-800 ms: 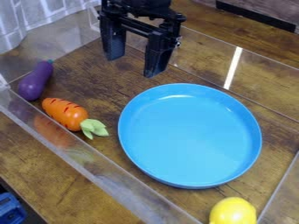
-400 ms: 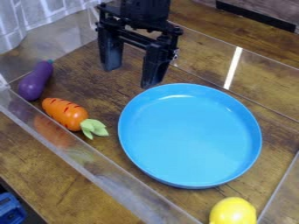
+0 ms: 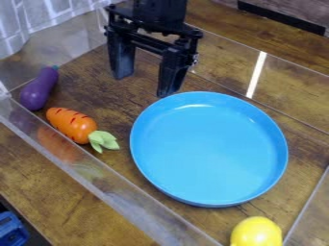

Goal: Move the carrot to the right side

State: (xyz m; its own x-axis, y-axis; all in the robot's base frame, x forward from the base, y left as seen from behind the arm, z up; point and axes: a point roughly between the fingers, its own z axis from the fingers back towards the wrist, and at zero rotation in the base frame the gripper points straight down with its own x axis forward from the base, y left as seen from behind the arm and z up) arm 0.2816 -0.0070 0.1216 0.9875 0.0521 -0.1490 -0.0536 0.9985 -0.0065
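Single camera view, set above wooden tabletop (image 3: 122, 197), looking obliquely down across it. Fairly near: round, flat blue plate (image 3: 210, 149) fills large part of frame, right of centre. Black, two-fingered gripper (image 3: 150, 43) enters from top edge. Glossy purple eggplant (image 3: 40, 87) near left edge; smooth yellow lemon (image 3: 256, 233) at bottom right, cut by bottom edge. Transparent low wall (image 3: 96, 178) crosses lower left diagonally. No second view to share scene.

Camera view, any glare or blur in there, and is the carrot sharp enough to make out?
In the camera view: a bright white streak of glare on the clear wall beyond the blue plate; a pale reflection across the clear wall near the carrot; the picture slightly soft overall, but the carrot's dark grooves readable.
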